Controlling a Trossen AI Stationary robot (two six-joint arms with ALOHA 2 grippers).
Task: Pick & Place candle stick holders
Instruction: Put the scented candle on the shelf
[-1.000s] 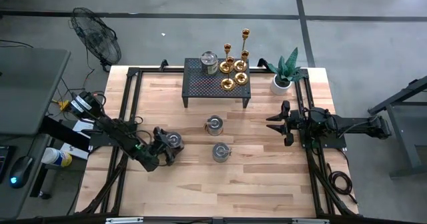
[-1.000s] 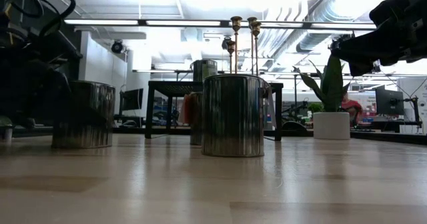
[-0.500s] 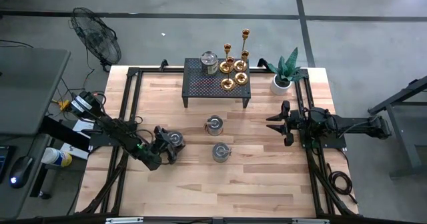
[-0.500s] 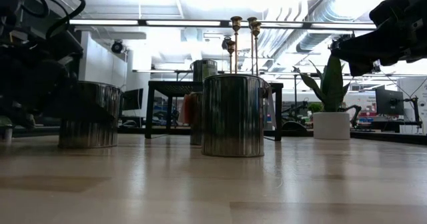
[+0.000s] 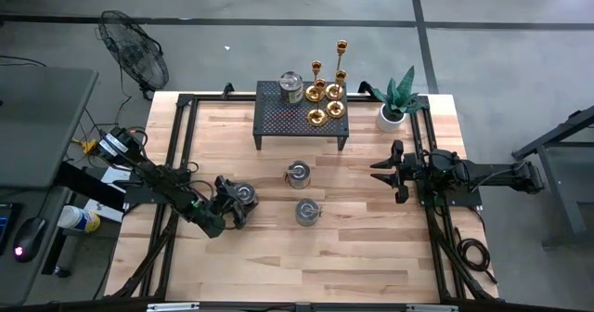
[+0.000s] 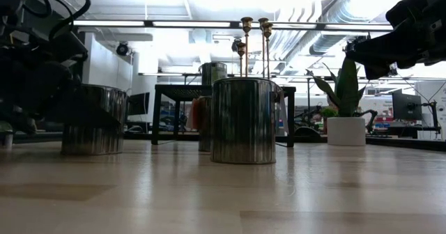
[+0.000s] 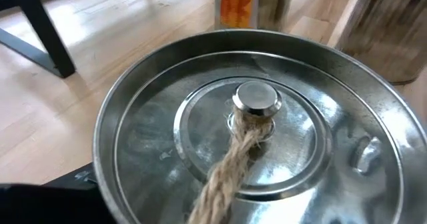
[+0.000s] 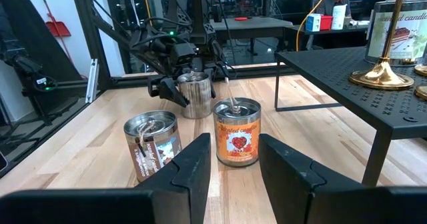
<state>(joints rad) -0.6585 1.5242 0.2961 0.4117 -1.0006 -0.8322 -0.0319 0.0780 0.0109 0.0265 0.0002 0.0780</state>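
Note:
Gold candle stick holders (image 5: pixel 327 94) stand by their round bases on the black perforated stand (image 5: pixel 278 119) at the table's far side. Their tops (image 6: pixel 254 25) show in the low view and one base (image 8: pixel 383 74) in the right wrist view. My left gripper (image 5: pixel 234 203) is at the table's left, shut on a lidded tin (image 5: pixel 242 193) that has a rope loop on its lid (image 7: pixel 248 134). My right gripper (image 5: pixel 388 173) waits open at the right, above the table, touching nothing. My left gripper has the tin's round side wall (image 8: pixel 193 97) between its two fingers, with one finger (image 8: pixel 167 91) against the wall. It comes at the tin slanting slightly down from the table's near left. The tin stands upright with its bottom (image 6: pixel 90 150) on the table.
Two more tins (image 5: pixel 297 173) (image 5: pixel 307 210) stand on the table's middle. One has a red label (image 8: pixel 238 141). Another tin (image 5: pixel 290 85) sits on the stand beside the holders. A potted plant (image 5: pixel 394 103) stands at the far right. Bare wood lies along the near edge.
My left gripper has pressed up against the left tin and slid it a little toward the table's right edge. The tin has stayed upright on the table. For the last half second my left gripper has moved only a little.

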